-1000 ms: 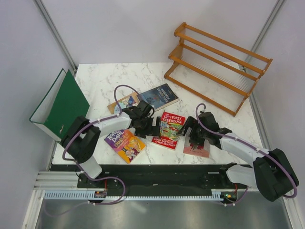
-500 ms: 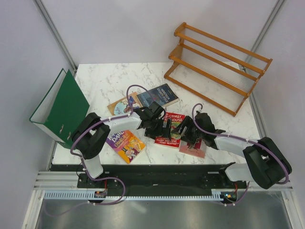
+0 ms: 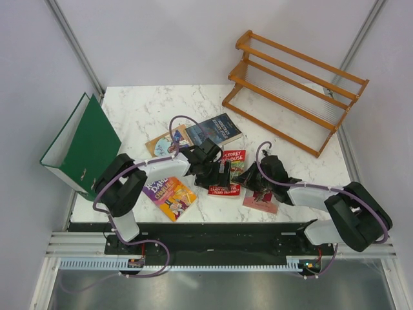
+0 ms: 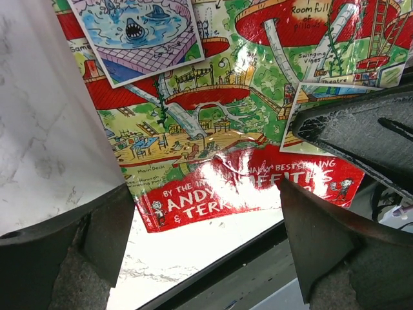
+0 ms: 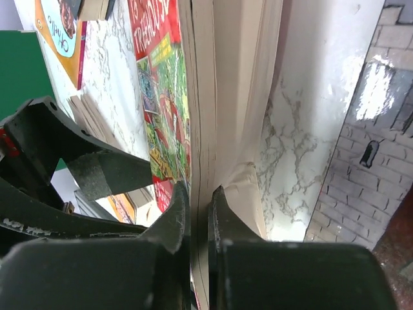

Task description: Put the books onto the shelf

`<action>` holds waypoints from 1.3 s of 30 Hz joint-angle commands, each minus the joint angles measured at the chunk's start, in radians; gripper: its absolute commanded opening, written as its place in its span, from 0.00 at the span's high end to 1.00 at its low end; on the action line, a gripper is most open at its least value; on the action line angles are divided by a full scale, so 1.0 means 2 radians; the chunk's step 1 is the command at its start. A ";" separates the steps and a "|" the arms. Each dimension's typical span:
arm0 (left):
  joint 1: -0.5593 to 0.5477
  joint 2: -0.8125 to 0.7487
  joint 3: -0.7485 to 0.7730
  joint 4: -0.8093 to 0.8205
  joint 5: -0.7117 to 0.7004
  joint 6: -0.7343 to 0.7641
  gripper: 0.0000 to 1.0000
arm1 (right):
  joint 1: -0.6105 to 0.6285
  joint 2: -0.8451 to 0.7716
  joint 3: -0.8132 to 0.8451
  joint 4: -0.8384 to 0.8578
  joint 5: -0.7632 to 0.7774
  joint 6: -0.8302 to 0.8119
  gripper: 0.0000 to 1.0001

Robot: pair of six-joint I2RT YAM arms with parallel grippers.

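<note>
The right tool (image 5: 197,194) was clamped on the page edge of the red cartoon-cover book (image 5: 158,97), which lay with that edge raised off the tabletop (image 3: 142,116), its long axis running straight ahead. The left tool (image 4: 200,239), jaws apart, hung over the cover opposite. The shelf (image 3: 293,77) stood well beyond, rightward.
</note>
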 commanded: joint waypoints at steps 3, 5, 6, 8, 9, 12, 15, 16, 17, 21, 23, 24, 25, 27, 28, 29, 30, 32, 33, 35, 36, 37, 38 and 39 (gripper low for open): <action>-0.018 -0.075 -0.048 0.026 -0.074 -0.019 0.00 | 0.019 -0.055 0.012 -0.001 -0.023 -0.009 1.00; -0.016 -0.119 -0.071 0.029 -0.113 -0.020 0.00 | 0.019 -0.081 0.017 -0.010 -0.022 -0.019 1.00; -0.015 -0.144 -0.078 0.036 -0.127 -0.020 0.00 | 0.019 -0.088 0.019 -0.011 -0.024 -0.027 1.00; -0.011 -0.166 -0.099 0.051 -0.137 -0.020 0.00 | 0.018 -0.108 0.027 -0.010 -0.041 -0.034 1.00; -0.010 -0.176 -0.107 0.061 -0.137 -0.020 0.00 | 0.018 -0.112 0.029 -0.006 -0.053 -0.043 1.00; 0.000 -0.218 -0.151 0.120 -0.132 -0.023 0.00 | 0.019 -0.128 0.050 -0.022 -0.085 -0.057 1.00; 0.033 -0.276 -0.224 0.241 -0.071 -0.041 0.00 | 0.019 -0.143 0.054 -0.019 -0.100 -0.059 1.00; 0.052 -0.289 -0.264 0.274 -0.039 -0.048 0.00 | 0.018 -0.149 0.050 -0.015 -0.105 -0.058 1.00; 0.061 -0.311 -0.283 0.342 -0.020 -0.059 0.00 | 0.017 -0.151 0.047 0.001 -0.117 -0.056 1.00; 0.092 -0.316 -0.321 0.407 0.037 -0.066 0.00 | 0.017 -0.149 0.022 0.102 -0.165 -0.013 1.00; 0.091 -0.303 -0.314 0.418 0.066 -0.059 0.00 | 0.017 -0.136 0.014 0.152 -0.180 0.008 1.00; 0.091 -0.298 -0.309 0.427 0.076 -0.059 0.00 | 0.017 -0.130 0.014 0.161 -0.194 0.011 1.00; 0.091 -0.296 -0.307 0.434 0.090 -0.062 0.01 | 0.018 -0.116 0.016 0.177 -0.202 0.014 1.00; 0.091 -0.288 -0.302 0.458 0.105 -0.065 0.01 | 0.017 -0.099 0.016 0.188 -0.214 0.022 0.99; 0.091 -0.286 -0.298 0.464 0.111 -0.063 0.05 | 0.017 -0.093 0.018 0.188 -0.218 0.022 0.98; 0.091 -0.282 -0.295 0.472 0.119 -0.063 0.10 | 0.017 -0.088 0.018 0.189 -0.222 0.022 0.97; 0.091 -0.273 -0.283 0.471 0.132 -0.062 0.22 | 0.017 -0.082 0.020 0.186 -0.223 0.018 0.92; 0.091 -0.265 -0.270 0.463 0.144 -0.058 0.65 | 0.017 -0.081 0.029 0.126 -0.210 0.002 0.85; 0.091 -0.262 -0.256 0.445 0.150 -0.056 0.88 | 0.017 -0.085 0.039 0.097 -0.200 -0.026 0.78; 0.091 -0.267 -0.246 0.434 0.146 -0.056 0.98 | 0.018 -0.094 0.052 0.000 -0.160 -0.058 0.70; 0.091 -0.277 -0.242 0.433 0.143 -0.057 0.98 | 0.017 -0.102 0.059 -0.022 -0.150 -0.076 0.62; 0.091 -0.283 -0.240 0.432 0.138 -0.059 0.98 | 0.017 -0.108 0.059 -0.052 -0.122 -0.080 0.57; 0.091 -0.287 -0.239 0.430 0.135 -0.059 0.98 | 0.017 -0.113 0.057 -0.057 -0.114 -0.079 0.54; 0.091 -0.291 -0.232 0.428 0.130 -0.058 0.98 | 0.017 -0.123 0.046 -0.057 -0.104 -0.074 0.43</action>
